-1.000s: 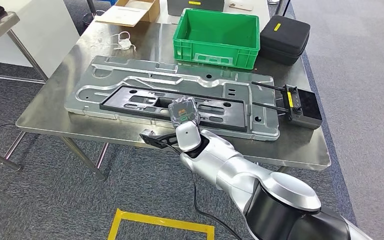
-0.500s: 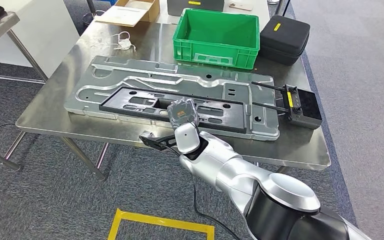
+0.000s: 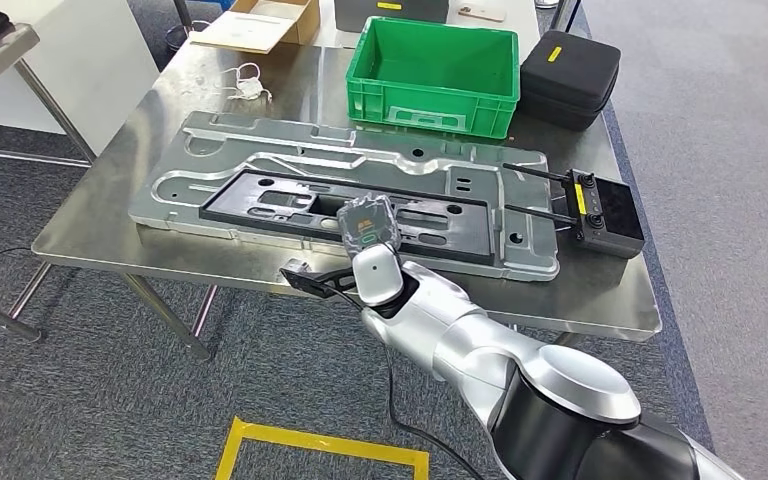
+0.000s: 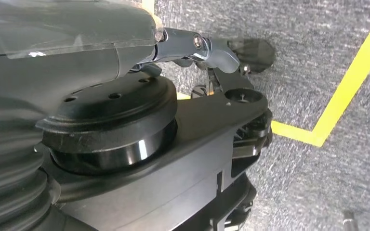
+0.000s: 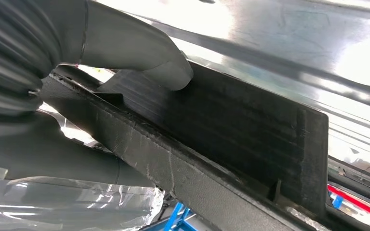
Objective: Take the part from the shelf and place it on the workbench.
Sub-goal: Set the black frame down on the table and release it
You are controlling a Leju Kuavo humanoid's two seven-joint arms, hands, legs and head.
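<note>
A steel worktop [image 3: 110, 225] stands on grey carpet, its bare metal scuffed and shiny. Across its middle lies a long silver pressed-metal panel [image 3: 260, 150], and above that panel the right hand holds the part [image 3: 260, 205], a flat black frame with cut-outs, lengthwise and flat. The right hand [image 3: 365, 228] reaches in from the near edge of the worktop and sits at the part's near rim. In the right wrist view the right hand's fingers [image 5: 139, 53] are closed on the part's black edge, the thumb pressed on one face and the hand's clear-wrapped body under the other. The left hand [image 4: 221, 53] hangs over the carpet, beside yellow floor tape [image 4: 347, 82]; its fingers are open.

Behind the panel sits a green plastic crate [image 3: 432, 75], with a black zip case [image 3: 570, 78] just beside it. A black controller with two antennas [image 3: 605, 212] lies at the panel's far-right end. A cardboard box [image 3: 260, 25] and a tangle of white cord [image 3: 245, 82] occupy the back left corner.
</note>
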